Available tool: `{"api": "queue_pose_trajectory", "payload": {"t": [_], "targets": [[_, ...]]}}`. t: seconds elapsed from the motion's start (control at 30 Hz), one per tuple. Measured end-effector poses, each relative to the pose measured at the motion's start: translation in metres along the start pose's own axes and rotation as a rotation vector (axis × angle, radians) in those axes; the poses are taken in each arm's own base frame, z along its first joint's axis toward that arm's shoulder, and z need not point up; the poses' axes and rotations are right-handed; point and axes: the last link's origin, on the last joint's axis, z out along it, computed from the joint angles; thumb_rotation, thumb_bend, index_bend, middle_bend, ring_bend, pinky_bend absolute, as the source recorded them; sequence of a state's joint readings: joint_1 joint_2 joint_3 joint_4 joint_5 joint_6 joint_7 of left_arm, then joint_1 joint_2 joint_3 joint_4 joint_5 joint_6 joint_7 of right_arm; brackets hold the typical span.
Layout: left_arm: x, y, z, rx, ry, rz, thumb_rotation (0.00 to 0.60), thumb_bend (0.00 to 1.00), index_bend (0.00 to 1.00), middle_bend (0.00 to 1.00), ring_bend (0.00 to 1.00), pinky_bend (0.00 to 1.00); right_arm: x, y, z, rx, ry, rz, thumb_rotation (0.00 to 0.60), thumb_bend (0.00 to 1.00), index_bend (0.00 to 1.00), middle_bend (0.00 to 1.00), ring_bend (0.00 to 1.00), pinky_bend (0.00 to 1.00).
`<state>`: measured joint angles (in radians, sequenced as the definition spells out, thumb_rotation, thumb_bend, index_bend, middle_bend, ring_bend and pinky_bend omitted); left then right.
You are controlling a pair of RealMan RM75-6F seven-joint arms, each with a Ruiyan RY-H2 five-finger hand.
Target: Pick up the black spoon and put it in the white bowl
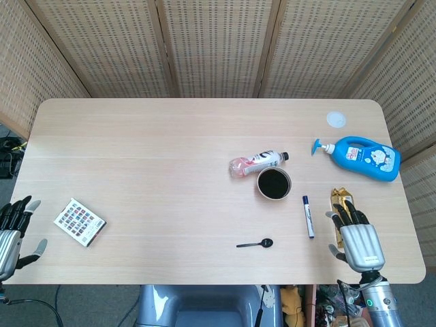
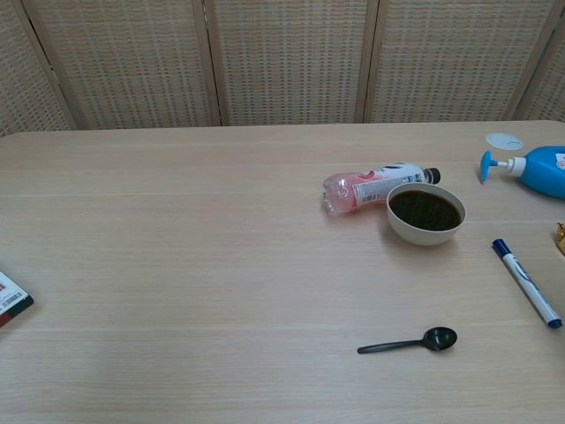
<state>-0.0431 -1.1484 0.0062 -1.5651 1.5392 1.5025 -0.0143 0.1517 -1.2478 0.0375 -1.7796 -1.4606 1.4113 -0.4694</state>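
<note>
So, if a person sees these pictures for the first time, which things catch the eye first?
Probably the bright blue plastic pump bottle lying near the right edge of the pale wooden table. Next comes the white bowl with a dark inside at centre right, with a clear pink-labelled bottle on its side just behind it. The small black spoon lies alone near the front edge.
</note>
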Motion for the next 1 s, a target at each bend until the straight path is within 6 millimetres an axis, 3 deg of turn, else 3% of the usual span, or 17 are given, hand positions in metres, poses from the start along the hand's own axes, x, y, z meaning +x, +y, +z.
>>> {"api": "queue_pose_trajectory", "payload": {"t": [0.23, 0.47, 0.83, 1.0], "targets": [[0.001, 0.001, 0.003, -0.006, 0.003, 0.006, 0.600, 0.36, 0.06, 0.00, 0.00, 0.00, 0.007, -0.008, 0.008, 0.063, 0.010, 0.002, 0.600, 0.34, 0.30, 0.29, 0.17, 0.29], [0.000, -0.001, 0.002, 0.006, -0.003, 0.004, 0.600, 0.36, 0.06, 0.00, 0.00, 0.00, 0.013, -0.029, 0.024, 0.174, -0.017, 0.002, 0.600, 0.34, 0.30, 0.34, 0.22, 0.34], [-0.003, -0.005, 0.004, 0.016, -0.015, 0.004, 0.600, 0.36, 0.06, 0.00, 0.00, 0.00, 0.010, -0.093, 0.049, 0.410, -0.105, 0.002, 0.600, 0.34, 0.36, 0.48, 0.38, 0.46], [-0.003, -0.007, 0.007, 0.023, -0.012, 0.007, 0.600, 0.36, 0.06, 0.00, 0.00, 0.00, 0.001, -0.122, 0.058, 0.485, -0.154, -0.008, 0.600, 0.34, 0.39, 0.56, 0.49, 0.57]]}}
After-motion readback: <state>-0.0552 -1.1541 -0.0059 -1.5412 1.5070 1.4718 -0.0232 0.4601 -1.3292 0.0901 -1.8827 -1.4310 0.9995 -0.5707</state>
